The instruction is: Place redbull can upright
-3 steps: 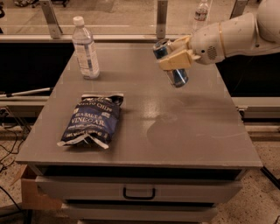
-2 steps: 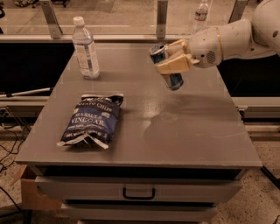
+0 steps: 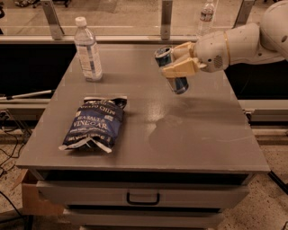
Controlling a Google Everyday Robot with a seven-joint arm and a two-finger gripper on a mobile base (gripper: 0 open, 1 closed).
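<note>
a grey table [image 3: 202,134] with a drawer [image 3: 143,194] stands on speckled floor [image 3: 270,211]. glass panes [image 3: 126,13] run behind it. the gripper [image 3: 171,60] hangs over its far right.

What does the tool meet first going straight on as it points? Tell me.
Probably the chip bag; the tool, above the table, shut on the redbull can, points toward it, but depth is unclear.

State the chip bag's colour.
Chip bag dark blue, white lettering, in camera view; gripper holds can above table.

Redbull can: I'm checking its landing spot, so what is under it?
The slim silver-and-blue redbull can hangs tilted in the cream hand, above the flat grey table. Under it shows only bare tabletop with a shadow. The hand's fingers cover the can's middle.
</note>
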